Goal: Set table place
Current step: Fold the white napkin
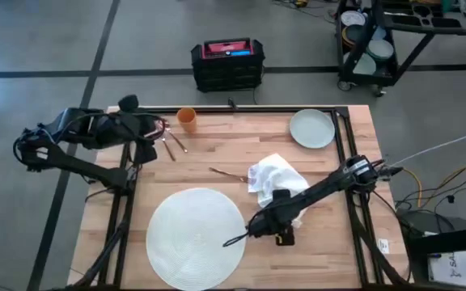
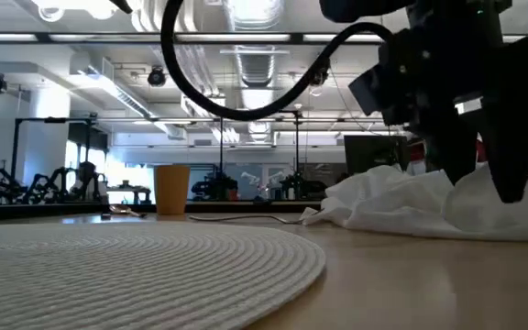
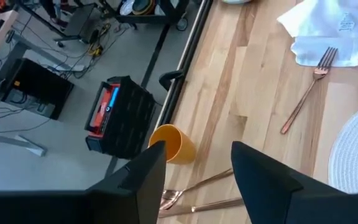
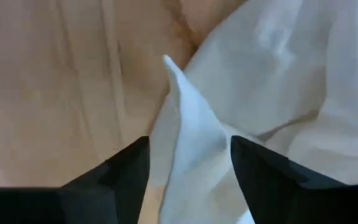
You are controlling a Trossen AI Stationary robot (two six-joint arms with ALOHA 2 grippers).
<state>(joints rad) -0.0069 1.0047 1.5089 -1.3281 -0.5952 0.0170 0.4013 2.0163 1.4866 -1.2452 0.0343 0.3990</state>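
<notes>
Napkin [image 4: 191,137] between right gripper [image 4: 188,180] fingers, edges cropped

I'm scanning every view and only the white sign at the high view's bottom right is reading as text, starting "SA". The white cloth [image 3: 328,28] is carrying a small grey mark — too faint to make out.

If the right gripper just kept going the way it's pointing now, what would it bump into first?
Most likely the white cloth napkin. The right gripper is open, and a raised fold of that napkin already sits between its fingers, with the wooden table right underneath. Depth is hard to judge.
</notes>
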